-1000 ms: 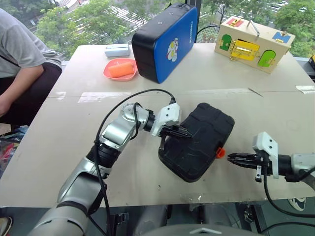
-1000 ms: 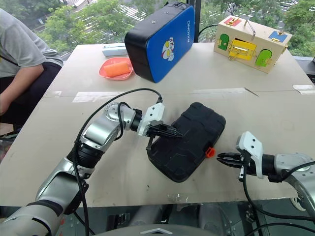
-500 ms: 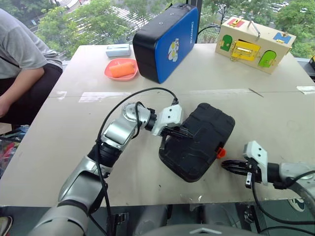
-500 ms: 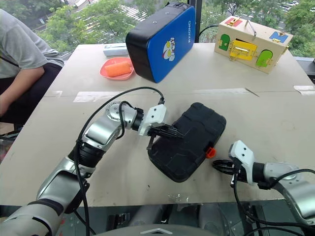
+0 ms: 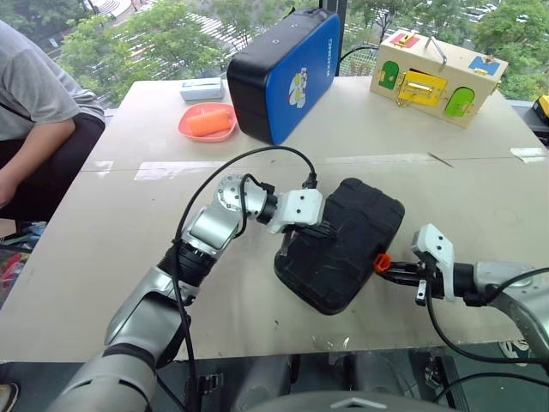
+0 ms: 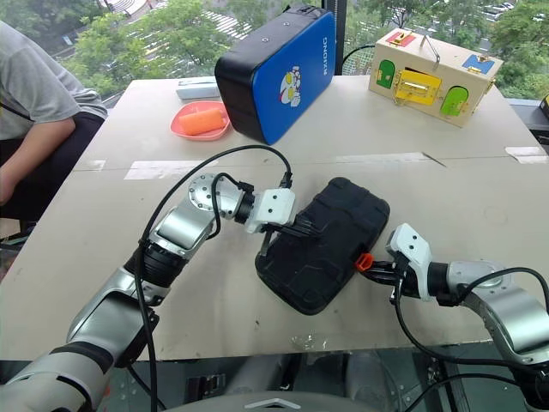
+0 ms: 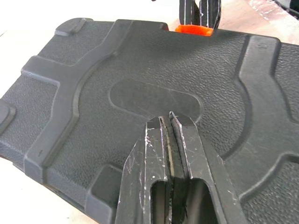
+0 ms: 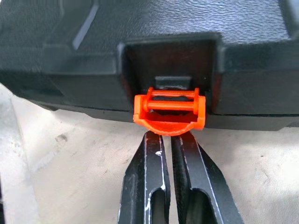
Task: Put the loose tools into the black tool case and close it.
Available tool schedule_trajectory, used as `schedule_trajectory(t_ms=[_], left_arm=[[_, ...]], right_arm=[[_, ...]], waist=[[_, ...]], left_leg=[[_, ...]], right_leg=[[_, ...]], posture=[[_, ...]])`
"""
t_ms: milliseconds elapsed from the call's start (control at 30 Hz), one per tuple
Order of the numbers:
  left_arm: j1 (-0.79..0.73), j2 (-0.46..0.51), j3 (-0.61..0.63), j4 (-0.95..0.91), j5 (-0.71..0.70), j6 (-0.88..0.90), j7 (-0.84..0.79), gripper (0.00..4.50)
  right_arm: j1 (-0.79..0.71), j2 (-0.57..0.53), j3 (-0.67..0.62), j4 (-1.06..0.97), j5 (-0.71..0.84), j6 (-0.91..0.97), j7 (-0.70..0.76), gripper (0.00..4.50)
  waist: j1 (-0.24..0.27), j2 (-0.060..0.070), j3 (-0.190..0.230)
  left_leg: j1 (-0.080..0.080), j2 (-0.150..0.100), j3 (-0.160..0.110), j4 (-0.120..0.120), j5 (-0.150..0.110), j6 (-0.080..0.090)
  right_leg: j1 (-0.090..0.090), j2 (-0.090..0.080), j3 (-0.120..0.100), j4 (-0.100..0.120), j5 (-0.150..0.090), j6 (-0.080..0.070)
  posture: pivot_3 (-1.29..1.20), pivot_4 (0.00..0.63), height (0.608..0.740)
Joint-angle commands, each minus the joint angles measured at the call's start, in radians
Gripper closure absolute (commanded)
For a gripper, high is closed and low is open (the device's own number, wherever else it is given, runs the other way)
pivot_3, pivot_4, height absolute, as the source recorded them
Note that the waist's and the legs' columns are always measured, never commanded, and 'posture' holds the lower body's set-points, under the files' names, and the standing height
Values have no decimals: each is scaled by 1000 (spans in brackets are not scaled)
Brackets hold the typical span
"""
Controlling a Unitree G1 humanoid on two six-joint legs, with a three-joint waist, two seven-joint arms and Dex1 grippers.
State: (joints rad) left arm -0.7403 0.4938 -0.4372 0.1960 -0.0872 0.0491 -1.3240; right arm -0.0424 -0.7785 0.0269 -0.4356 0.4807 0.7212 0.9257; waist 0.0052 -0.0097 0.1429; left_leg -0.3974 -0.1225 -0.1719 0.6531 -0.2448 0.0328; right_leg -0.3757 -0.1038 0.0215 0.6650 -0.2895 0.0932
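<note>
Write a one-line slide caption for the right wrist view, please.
Shut right gripper meets the orange latch of the closed black tool case.

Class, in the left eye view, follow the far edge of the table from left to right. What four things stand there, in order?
Small grey box → pink dish holding something orange → blue-and-black case → wooden latch box.

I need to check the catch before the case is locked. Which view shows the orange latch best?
The right wrist view: the orange latch is close and face-on, hanging unfastened. The left wrist view catches a sliver at the black tool case edge; the eye views show a small orange spot.
</note>
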Motion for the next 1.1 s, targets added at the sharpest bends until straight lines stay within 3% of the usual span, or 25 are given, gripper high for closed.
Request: schedule_trajectory(t_ms=[33, 600, 1000, 1100], left_arm=[[49, -16, -96, 79, 95, 22, -6, 4475], [70, -33, -95, 75, 107, 21, -12, 4475], [70, -64, -122, 94, 144, -12, -27, 4475], [70, -74, -137, 103, 155, -27, -29, 4475]], right_arm=[[-113, 34, -56, -151, 95, -25, -13, 4500], [-181, 9, -38, -208, 76, -32, 47, 4500], [-125, -52, -15, -203, 17, -96, 115, 4500], [-120, -59, -2, -185, 0, -124, 115, 4500]], waist=[[-3, 0, 0], [-18, 0, 0], [-19, 1, -7], [-4, -5, -12]], left_leg=[[0, 0, 0, 0, 0, 0], [0, 0, 0, 0, 0, 0], [0, 1, 0, -2, 0, 0], [0, 1, -1, -1, 0, 0]], right_leg=[[0, 0, 0, 0, 0, 0], [0, 0, 0, 0, 0, 0], [0, -1, 0, -1, 0, 1], [1, 1, -2, -4, 0, 1]], posture=[[0, 150, 735], [0, 150, 735], [0, 150, 735], [0, 150, 735]])
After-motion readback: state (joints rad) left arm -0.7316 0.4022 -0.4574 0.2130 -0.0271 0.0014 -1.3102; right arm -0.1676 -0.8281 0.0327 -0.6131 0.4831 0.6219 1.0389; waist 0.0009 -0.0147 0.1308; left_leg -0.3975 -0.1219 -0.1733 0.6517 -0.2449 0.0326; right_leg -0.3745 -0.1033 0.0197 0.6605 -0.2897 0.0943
